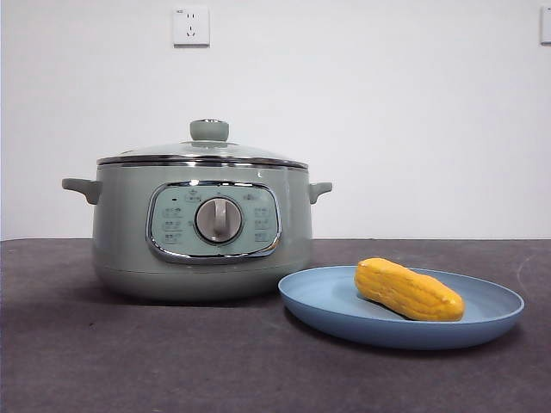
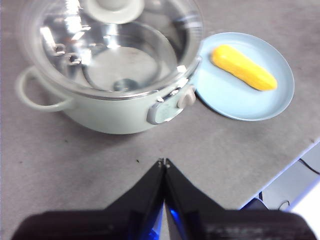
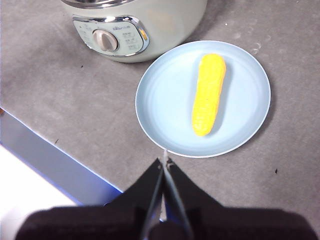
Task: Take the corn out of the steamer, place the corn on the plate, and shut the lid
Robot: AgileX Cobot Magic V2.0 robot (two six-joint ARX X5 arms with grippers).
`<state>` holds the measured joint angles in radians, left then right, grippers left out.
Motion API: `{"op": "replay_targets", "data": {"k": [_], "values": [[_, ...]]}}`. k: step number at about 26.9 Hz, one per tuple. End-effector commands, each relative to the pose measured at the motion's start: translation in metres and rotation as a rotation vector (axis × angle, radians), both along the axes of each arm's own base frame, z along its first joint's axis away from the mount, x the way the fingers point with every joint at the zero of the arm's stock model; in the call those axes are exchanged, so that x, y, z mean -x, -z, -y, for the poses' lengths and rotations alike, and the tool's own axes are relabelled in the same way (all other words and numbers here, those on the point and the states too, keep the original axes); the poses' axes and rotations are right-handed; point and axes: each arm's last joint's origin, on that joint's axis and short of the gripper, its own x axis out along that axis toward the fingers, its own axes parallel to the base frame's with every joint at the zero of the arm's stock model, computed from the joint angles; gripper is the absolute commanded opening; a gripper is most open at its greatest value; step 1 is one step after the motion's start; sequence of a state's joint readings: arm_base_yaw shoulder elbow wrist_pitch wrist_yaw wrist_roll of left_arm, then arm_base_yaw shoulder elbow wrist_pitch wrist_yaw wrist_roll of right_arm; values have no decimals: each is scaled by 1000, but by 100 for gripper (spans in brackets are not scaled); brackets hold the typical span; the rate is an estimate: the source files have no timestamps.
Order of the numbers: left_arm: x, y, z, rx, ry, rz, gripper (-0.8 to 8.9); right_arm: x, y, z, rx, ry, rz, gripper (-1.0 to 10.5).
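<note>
The corn (image 1: 408, 290) lies on the light-blue plate (image 1: 327, 305), right of the steamer (image 1: 202, 228). The glass lid (image 1: 205, 148) with its green knob sits closed on the steamer. The left wrist view shows the lid (image 2: 112, 47) on the steamer (image 2: 120, 112), with the corn (image 2: 243, 67) on the plate (image 2: 235, 100) beside it. The right wrist view shows the corn (image 3: 208, 94) on the plate (image 3: 165, 100) and the steamer's panel (image 3: 110, 37). My left gripper (image 2: 163, 162) is shut and empty, back from the steamer. My right gripper (image 3: 165, 161) is shut and empty, well above the table, short of the plate.
A dark grey mat (image 1: 129, 361) covers the table. The table's edge (image 3: 55, 160) runs close to my right gripper, and also shows in the left wrist view (image 2: 287, 175). A wall socket (image 1: 191, 25) is on the white wall behind.
</note>
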<state>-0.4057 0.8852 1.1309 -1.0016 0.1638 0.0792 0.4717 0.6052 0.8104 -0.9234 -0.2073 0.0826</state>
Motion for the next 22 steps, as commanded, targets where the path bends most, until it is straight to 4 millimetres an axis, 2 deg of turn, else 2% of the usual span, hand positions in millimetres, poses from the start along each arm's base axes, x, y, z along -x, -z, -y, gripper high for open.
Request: {"op": "replay_targets", "data": {"k": [1, 2, 5, 6, 8, 10, 11, 17, 22], "values": [[7, -3, -6, -11, 4, 57, -3, 0, 1, 0, -2, 2, -5, 1], [12, -8, -12, -8, -7, 125, -3, 0, 1, 0, -2, 2, -5, 1], [27, -28, -34, 69, -115, 483, -3, 0, 1, 0, -2, 2, -5, 1], [31, -29, -40, 83, -155, 580, -3, 0, 1, 0, -2, 2, -5, 1], [35, -18, -49, 88, -246, 748, -3, 0, 1, 0, -2, 2, -5, 1], [33, 9, -54, 87, -297, 847, -3, 0, 1, 0, -2, 2, -5, 1], [31, 29, -55, 84, -311, 867, -3, 0, 1, 0, -2, 2, -5, 1], [30, 105, -57, 68, -324, 787, -3, 0, 1, 0, -2, 2, -5, 1], [32, 149, -57, 58, -329, 730, -3, 0, 1, 0, -2, 2, -5, 1]]}}
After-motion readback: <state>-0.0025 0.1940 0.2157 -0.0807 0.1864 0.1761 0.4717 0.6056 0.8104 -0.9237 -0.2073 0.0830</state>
